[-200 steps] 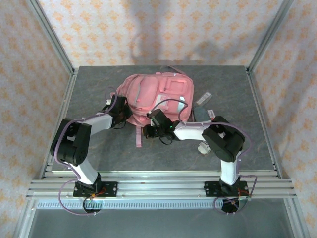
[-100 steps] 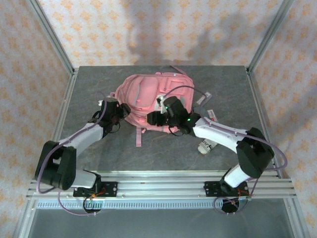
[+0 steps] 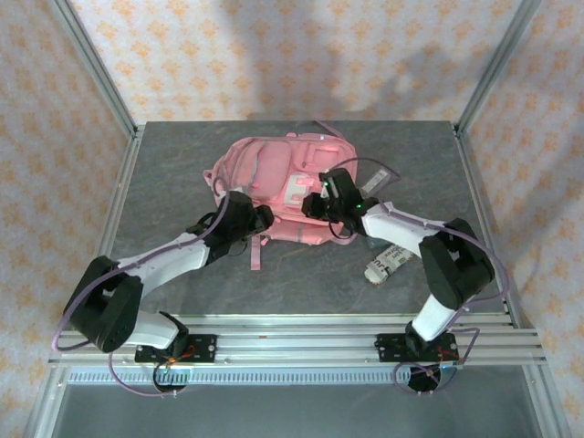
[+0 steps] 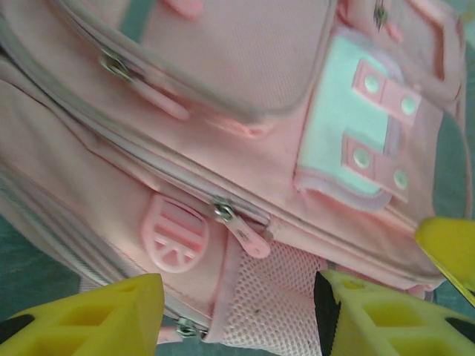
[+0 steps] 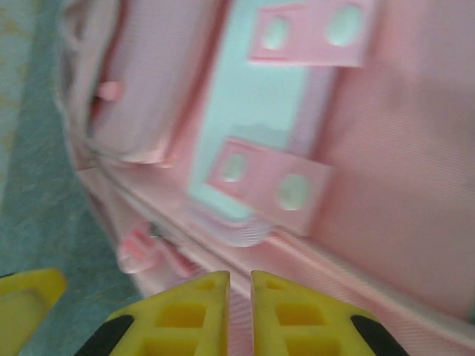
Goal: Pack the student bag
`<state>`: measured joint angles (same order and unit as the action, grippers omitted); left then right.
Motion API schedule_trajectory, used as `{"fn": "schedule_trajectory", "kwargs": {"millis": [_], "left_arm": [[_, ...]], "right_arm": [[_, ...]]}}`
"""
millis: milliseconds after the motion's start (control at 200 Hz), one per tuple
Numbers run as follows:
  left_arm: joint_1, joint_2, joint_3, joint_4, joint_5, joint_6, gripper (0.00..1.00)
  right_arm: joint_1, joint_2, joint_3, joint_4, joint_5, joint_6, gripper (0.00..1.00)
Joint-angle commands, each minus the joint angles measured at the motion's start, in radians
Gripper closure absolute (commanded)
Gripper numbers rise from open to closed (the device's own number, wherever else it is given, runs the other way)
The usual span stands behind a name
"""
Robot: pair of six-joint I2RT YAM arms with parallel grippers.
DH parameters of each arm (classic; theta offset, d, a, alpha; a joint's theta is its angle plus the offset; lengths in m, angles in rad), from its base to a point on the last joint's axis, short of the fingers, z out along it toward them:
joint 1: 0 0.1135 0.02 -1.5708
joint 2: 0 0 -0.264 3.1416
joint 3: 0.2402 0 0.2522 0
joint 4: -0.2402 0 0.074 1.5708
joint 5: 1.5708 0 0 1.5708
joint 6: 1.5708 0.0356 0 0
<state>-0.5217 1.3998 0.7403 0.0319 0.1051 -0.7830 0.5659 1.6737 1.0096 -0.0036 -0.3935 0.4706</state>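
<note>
Near item: we note a white printed packet (image 3: 387, 265) on the table (image 3: 164, 182), right of centre, apart from the bag and from both grippers.
Left gripper (image 3: 262, 219): we find it at the bag's near edge. In its wrist view the left gripper (image 4: 236, 322) stands wide, with the mesh side pocket (image 4: 274, 297) showing between its 2 fingers and nothing gripped.
Right gripper (image 3: 313, 203): it sits just right of the left one, over the bag's front. In its wrist view the right gripper (image 5: 239, 308) is narrow, with a thin slit between its 2 fingers and nothing seen in it.
Zip pull (image 4: 241, 226): it lies just beyond the left jaws, beside a round pink badge (image 4: 176, 233).
Student bag (image 3: 274, 169): it lies flat at the table's middle, front up, with the blue and white patch (image 3: 294, 192) toward the near side.
Key relation: the bag lies beyond both grippers, on their far side.
Long axis: as far as we can tell, it runs across the table, left to right.
Nearer arm: we judge the left nearer the zip pull and the right nearer the patch.
Change: 0.5 s ago the left gripper stood off the bag's left edge and has since swung right. The right gripper has moved farther onto the bag, and the bag has barely shifted.
</note>
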Motion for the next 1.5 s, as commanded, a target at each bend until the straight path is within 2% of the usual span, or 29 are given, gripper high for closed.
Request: {"fn": "schedule_trajectory", "kwargs": {"millis": [0, 175, 561, 711, 841, 946, 1061, 1121, 1407, 1492], "left_arm": [[-0.053, 0.052, 0.072, -0.036, -0.080, 0.025, 0.43], [-0.105, 0.152, 0.133, -0.053, -0.147, 0.026, 0.38], [-0.136, 0.297, 0.223, -0.101, -0.260, 0.016, 0.38], [-0.136, 0.349, 0.250, -0.115, -0.298, 0.013, 0.48], [-0.135, 0.391, 0.276, -0.124, -0.312, 0.026, 0.70], [-0.134, 0.408, 0.290, -0.142, -0.333, 0.027, 0.76], [-0.129, 0.400, 0.286, -0.150, -0.345, 0.030, 0.78], [-0.126, 0.389, 0.279, -0.160, -0.361, 0.024, 0.83], [-0.104, 0.345, 0.222, -0.164, -0.371, 0.021, 0.83], [-0.104, 0.350, 0.227, -0.159, -0.360, 0.025, 0.90]], "right_arm": [[-0.023, 0.034, -0.047, 0.046, -0.007, 0.046, 0.88], [-0.058, 0.084, -0.105, 0.119, -0.049, 0.098, 0.93], [-0.069, 0.087, -0.139, 0.149, -0.049, 0.120, 0.87], [-0.068, 0.089, -0.158, 0.169, -0.053, 0.131, 0.87], [-0.069, 0.085, -0.170, 0.175, -0.056, 0.136, 0.87], [-0.070, 0.081, -0.177, 0.175, -0.053, 0.134, 0.87], [-0.070, 0.073, -0.184, 0.175, -0.051, 0.133, 0.87], [-0.070, 0.071, -0.188, 0.175, -0.050, 0.134, 0.87], [-0.070, 0.066, -0.205, 0.188, -0.054, 0.146, 0.87], [-0.070, 0.063, -0.205, 0.191, -0.054, 0.150, 0.87]]}}
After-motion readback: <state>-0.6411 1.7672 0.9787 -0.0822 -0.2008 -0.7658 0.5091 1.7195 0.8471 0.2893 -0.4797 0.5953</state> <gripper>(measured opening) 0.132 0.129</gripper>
